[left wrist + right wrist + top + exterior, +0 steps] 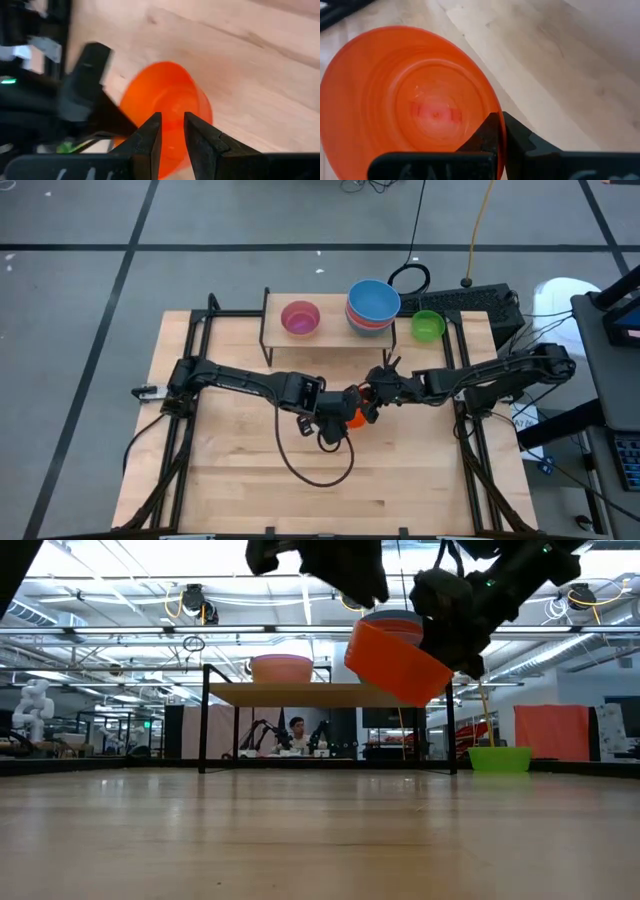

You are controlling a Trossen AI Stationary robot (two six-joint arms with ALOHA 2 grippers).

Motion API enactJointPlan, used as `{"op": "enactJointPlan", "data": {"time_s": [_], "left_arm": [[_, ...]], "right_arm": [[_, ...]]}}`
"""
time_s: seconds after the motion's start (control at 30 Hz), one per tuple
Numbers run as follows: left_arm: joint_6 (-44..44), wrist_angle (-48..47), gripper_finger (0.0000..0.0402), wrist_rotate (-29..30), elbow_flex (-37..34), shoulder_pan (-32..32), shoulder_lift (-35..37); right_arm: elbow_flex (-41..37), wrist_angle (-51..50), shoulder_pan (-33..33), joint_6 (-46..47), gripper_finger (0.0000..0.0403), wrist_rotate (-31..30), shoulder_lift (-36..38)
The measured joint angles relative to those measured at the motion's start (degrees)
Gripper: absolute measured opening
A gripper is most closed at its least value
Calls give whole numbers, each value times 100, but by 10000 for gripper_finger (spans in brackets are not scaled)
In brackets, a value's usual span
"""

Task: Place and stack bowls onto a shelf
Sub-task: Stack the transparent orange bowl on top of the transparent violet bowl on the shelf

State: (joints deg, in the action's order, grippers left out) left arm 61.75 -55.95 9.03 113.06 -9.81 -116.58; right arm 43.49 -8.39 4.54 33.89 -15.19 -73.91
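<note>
One orange bowl [398, 662] is hanging tilted in the air in front of the shelf [330, 330], clear of the table [240, 470]. The right gripper [499, 131] is pinching its rim with fingers clamped together. The left gripper [172, 134] is above the bowl near its rim, fingers slightly apart; it is not gripping the bowl. On the shelf, one pink bowl [300, 318] is standing alone and one blue bowl [373, 301] is topping a stack whose count I cannot tell. One green bowl [428, 326] is resting on the table beside the shelf.
</note>
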Motion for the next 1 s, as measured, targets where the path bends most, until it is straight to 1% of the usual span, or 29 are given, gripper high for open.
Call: {"op": "enactJointPlan", "data": {"time_s": [0.17,0.43,0.7,1.0], "left_arm": [[10,-392,88,-3,2,9,-17],[-133,-728,88,-16,0,15,-48],[-43,-716,88,-22,-2,46,-48],[284,-681,88,-19,-4,33,-48]], "right_arm": [[189,-189,2,-318,0,-26,-64],[198,-399,4,-370,0,-139,-68],[198,-389,9,-623,0,-120,-61],[198,-315,20,-940,0,178,-61]]}}
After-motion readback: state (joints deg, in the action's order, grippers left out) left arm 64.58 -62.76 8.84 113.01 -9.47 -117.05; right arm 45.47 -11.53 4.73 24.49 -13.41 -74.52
